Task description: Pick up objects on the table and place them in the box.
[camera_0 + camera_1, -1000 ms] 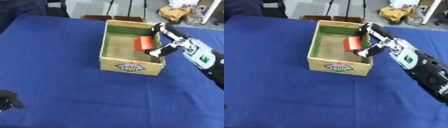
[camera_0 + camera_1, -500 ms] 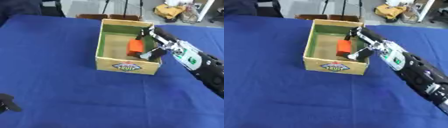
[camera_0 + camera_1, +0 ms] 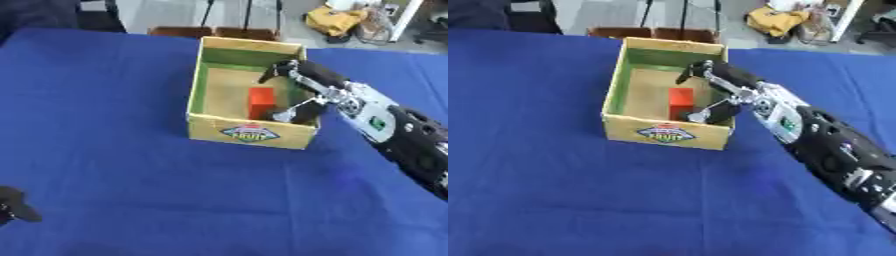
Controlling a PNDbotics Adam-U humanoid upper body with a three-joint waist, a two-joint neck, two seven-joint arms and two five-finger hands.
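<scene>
Left eye view: we see the right robot hand (image 3: 297,90) spread open over the box (image 3: 214,125), centre frame, the red block (image 3: 260,102) released on its floor. We judge a careless withdrawal could snag the right wall and drag the box.

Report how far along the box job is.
Done: the red block lies on the floor of the box. In hand: nothing; the right hand hangs open over the box beside the block. Left: no other object shows on the blue table. Left hand idles at lower left.
</scene>
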